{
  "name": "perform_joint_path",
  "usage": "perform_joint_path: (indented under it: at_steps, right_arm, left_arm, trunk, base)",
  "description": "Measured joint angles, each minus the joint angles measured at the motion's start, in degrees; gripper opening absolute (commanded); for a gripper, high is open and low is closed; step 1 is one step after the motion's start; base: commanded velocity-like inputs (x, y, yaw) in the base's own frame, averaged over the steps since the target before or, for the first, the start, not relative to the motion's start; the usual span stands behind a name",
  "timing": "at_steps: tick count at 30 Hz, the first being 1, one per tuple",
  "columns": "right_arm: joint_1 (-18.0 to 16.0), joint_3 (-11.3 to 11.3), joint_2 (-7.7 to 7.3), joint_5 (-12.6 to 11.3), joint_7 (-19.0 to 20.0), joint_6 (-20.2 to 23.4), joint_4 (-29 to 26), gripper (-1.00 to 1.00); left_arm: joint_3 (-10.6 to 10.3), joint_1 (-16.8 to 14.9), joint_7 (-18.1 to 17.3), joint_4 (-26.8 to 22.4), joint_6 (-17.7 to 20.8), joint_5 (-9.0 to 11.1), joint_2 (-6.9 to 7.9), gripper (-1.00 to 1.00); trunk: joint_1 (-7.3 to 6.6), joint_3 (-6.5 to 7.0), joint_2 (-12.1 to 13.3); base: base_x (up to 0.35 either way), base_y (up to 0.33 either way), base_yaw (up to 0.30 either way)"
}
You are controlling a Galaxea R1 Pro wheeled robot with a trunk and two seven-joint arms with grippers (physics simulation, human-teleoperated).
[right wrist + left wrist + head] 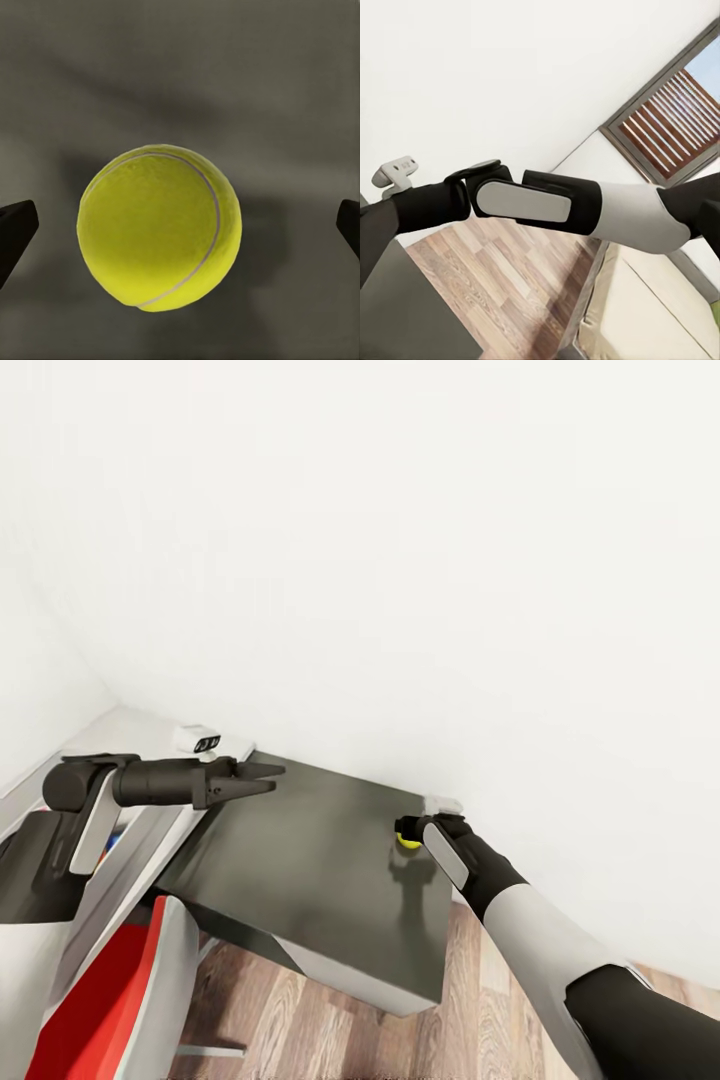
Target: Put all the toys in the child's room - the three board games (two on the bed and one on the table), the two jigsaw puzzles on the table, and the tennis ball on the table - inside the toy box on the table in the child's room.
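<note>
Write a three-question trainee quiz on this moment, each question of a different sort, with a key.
1. True or false: the right gripper is clamped on the tennis ball.
2. The ball lies on: A) the bed B) the dark table section C) the floor
3. Fill in: the left gripper holds ____.

Key: 1 false, the fingertips stand apart either side of the ball; 2 B; 3 nothing.

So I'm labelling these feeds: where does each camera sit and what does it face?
Head view: looks down at the dark table, both arms, left hand.
Left wrist view: faces the right forearm, floor, bed.
Right wrist view: faces the tennis ball between open fingertips.
Shared: ball, head and right wrist.
</note>
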Motion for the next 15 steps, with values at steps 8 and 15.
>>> perform_joint_path:
  at_steps: [8, 15]
  right_arm:
    - [0.0, 0.0, 0.03, 0.0, 0.0, 0.0, 0.0, 1.00]
    - [0.0, 0.1, -0.01, 0.0, 0.0, -0.2, -0.4, 1.00]
  left_arm:
    - [-0.1, -0.2, 0.0, -0.2, 0.1, 0.0, -0.02, 1.00]
    - [-0.1, -0.2, 0.0, -0.3, 0.1, 0.1, -0.02, 1.00]
  trunk:
    - [0.00, -0.73, 0.0]
    - [0.00, -1.31, 0.0]
  base:
    - [0.000, 0.000, 0.000]
    - [0.000, 0.000, 0.000]
